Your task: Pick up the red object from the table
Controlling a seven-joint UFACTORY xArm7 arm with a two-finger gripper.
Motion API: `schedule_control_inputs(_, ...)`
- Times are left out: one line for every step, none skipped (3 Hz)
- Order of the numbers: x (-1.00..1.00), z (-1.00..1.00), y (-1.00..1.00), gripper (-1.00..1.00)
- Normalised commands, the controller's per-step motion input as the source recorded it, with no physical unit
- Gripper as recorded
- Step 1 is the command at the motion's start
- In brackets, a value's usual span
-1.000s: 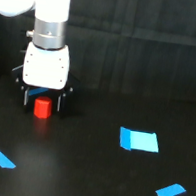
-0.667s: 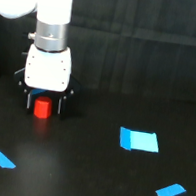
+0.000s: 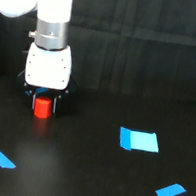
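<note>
**Red block between the claw's fingers, low over the black surface**

One red object (image 3: pixel 42 107) shows in the exterior view, a small stubby block, bright red-orange and narrower than the white body above it. It sits directly under the claw (image 3: pixel 43 104), framed by the two dark fingers (image 3: pixel 33 102) that reach down on either side of it. The fingers stand close to the block's sides, and the claw appears to be still closing on it (the block rests on the surface; a faint reddish reflection lies just below it).

The arm (image 3: pixel 54 9) is one white unit: a thick rounded link at the top, a grey metal collar beneath, then the boxy white claw body. No writing, logo or label can be read anywhere on it.

The surface (image 3: pixel 75 173) is wide, flat and matte black. Pieces of blue tape lie on it: one larger, roughly rectangular blue patch (image 3: pixel 139 140) toward the exterior view's right, well apart from the block; one small blue strip (image 3: pixel 2 159) near the lower left; one small blue sliver (image 3: pixel 170 191) at the lower right; and a bit behind the claw's fingers. No containers are visible. Behind the surface stands a dark ribbed backdrop (image 3: pixel 143 47).
</note>
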Motion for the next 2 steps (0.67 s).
schedule_control_inputs(0.09,0.31,0.15,-0.98)
schedule_control_inputs(0.05,0.25,0.02,-1.00)
